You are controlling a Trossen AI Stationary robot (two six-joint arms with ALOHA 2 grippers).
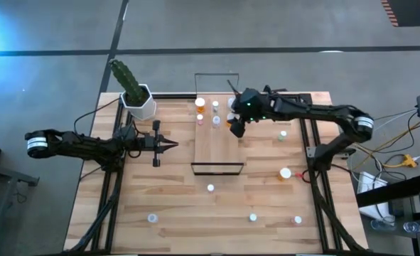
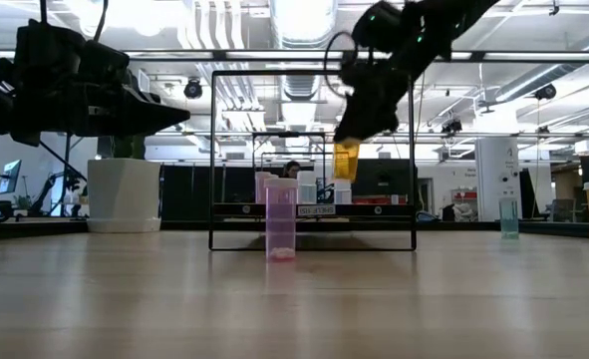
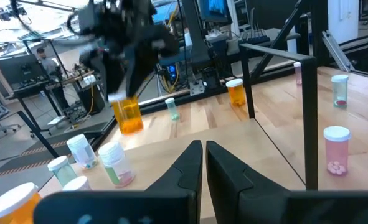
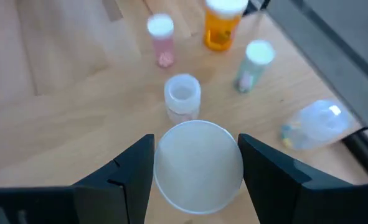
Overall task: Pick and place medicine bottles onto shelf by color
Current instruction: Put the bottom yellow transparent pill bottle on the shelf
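The shelf [image 1: 217, 146] is a light-wood board with a thin black wire frame, lying in the middle of the table. At its far end stand several small bottles: an orange one [image 4: 222, 25], a pink one [image 4: 160, 38], a greenish one [image 4: 252, 63] and a white one [image 4: 182, 94]. A pale bottle [image 4: 313, 126] stands upright beside them. My right gripper [image 1: 237, 128] hovers over that far end, shut on an orange bottle [image 2: 346, 160]. My left gripper [image 1: 173, 145] waits shut, left of the shelf, pointing at it. My right gripper [image 4: 199, 155] holds the orange bottle by its white cap [image 4: 199, 165], pinched between the two fingers, one on each side of the cap. The fingers come from above, pointing down. The bottle's orange body [image 3: 129, 115] hangs below them, slightly tilted, lifted clear of the shelf.
More bottles stand scattered on the tabletop: a pink one [image 2: 280, 219] near the shelf's near end, an orange one [image 1: 286, 173] to the right, others along the near edge [image 1: 253, 217]. A white pot with a cactus [image 1: 137, 99] stands at the far left corner.
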